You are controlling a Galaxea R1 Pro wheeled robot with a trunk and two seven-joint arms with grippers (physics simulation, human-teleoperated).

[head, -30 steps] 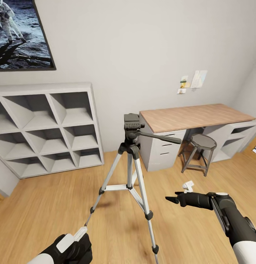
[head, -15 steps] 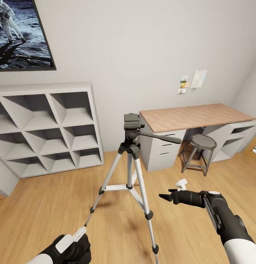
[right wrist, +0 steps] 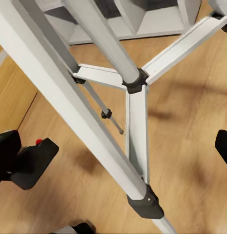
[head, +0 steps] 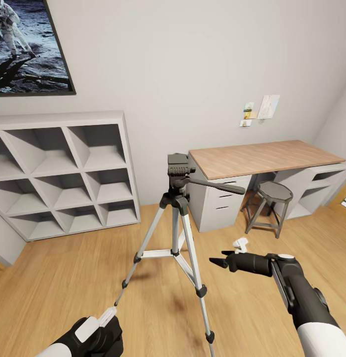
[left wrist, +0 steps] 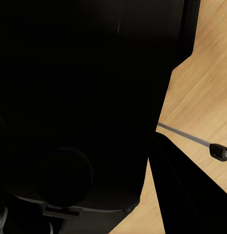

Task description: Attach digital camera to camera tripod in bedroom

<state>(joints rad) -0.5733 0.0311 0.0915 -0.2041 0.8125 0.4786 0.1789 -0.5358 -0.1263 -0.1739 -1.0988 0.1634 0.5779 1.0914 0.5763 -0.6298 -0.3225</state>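
A bedroom with a light wood plank floor (head: pixel 68 277) and pale grey walls is seen in the head view. A framed astronaut moon picture (head: pixel 29 44) is hung at 11 o'clock, and grey cube shelving (head: pixel 63 173) is set against the wall at 9 o'clock. A wood-topped grey worktop (head: pixel 262 158) is placed at 2 o'clock, with a small round grey stool (head: pixel 269 206) just beside it. The tall camera tripod with silver telescoping legs, black joints and a black pan head (head: pixel 177 213) is stood upright on the floor at the centre, its long handle pointed toward 3 o'clock. The black right gripper (head: pixel 220 262) is held near the tripod at 4 o'clock, apart from its legs; its fingers appear spread. The left gripper (head: pixel 96 334) is seen at 7 o'clock; whether its fingers are spread or pressed together cannot be told.

In the left wrist view, a large dark mass is seen close up against the floor, with a thin silver tripod leg and black joint beyond it.

In the right wrist view, the silver legs and centre brace of the tripod are seen close up. The small black digital camera with a round red button (right wrist: pixel 30 158) is seen at 8 o'clock, beyond the legs.
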